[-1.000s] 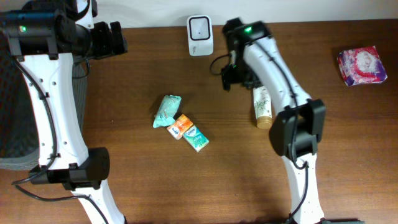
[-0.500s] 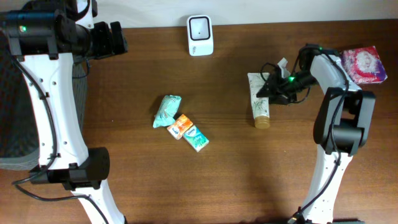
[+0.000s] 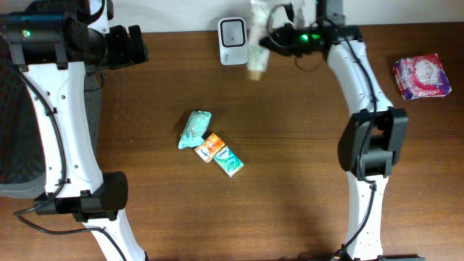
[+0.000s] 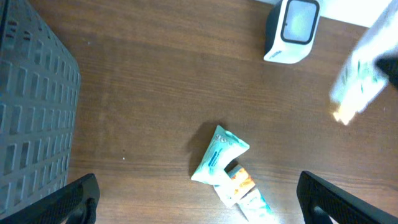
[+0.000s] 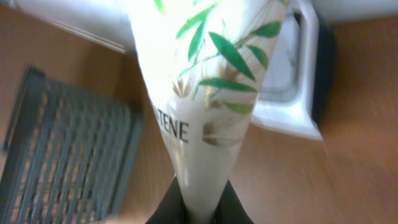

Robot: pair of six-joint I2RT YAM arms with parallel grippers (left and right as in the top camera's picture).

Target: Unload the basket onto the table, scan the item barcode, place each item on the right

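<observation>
The right gripper (image 3: 278, 38) is clamped on the middle of the white tube (image 3: 257, 43). It holds the tube over the far edge of the table (image 3: 304, 188), just beside the scanner (image 3: 233, 42). The tube looks blurred, so I cannot tell if the two touch. The left gripper (image 3: 136, 46) has its fingers wide apart near the far left corner, beside the basket (image 3: 14, 145). Small packets (image 3: 211, 147) lie left of the middle. Bare wood runs along the near edge.
</observation>
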